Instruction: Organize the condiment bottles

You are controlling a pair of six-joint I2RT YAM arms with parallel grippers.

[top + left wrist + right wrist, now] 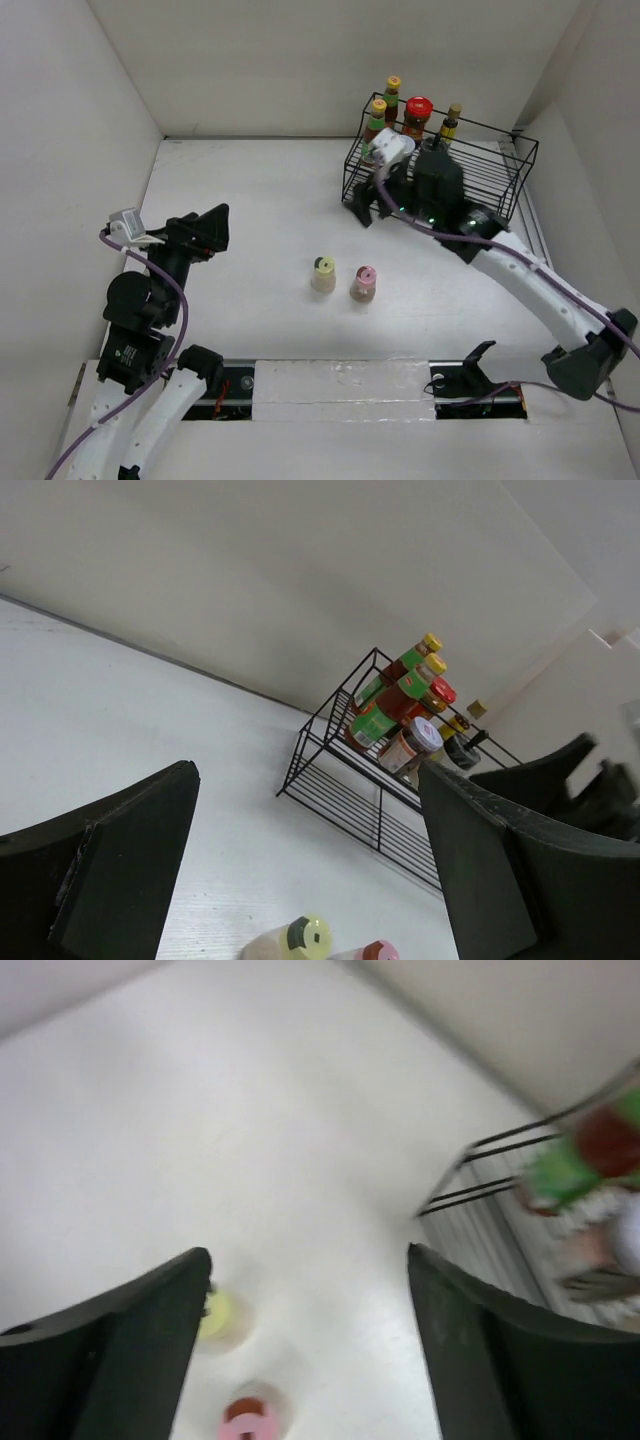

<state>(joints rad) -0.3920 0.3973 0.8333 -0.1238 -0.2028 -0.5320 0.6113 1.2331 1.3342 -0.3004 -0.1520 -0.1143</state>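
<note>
Two shakers stand on the white table mid-scene, one yellow-capped [324,272] and one pink-capped [364,283]. Several condiment bottles stand in the back left of the black wire rack [480,175]: two slim yellow-capped bottles [393,92], a red-lidded jar [418,112] and a dark bottle [451,120]. My right gripper [372,200] hangs open and empty at the rack's front left corner. Its blurred wrist view shows the yellow-capped shaker [222,1318] and the pink-capped shaker [250,1420] below. My left gripper [215,226] stands open and empty at the left, with a silver-lidded jar [415,742] far off in its view.
White walls close in the table on the left, back and right. The rack's front shelf [390,825] shows bare wires. The arm bases and a taped strip [340,385] sit along the near edge.
</note>
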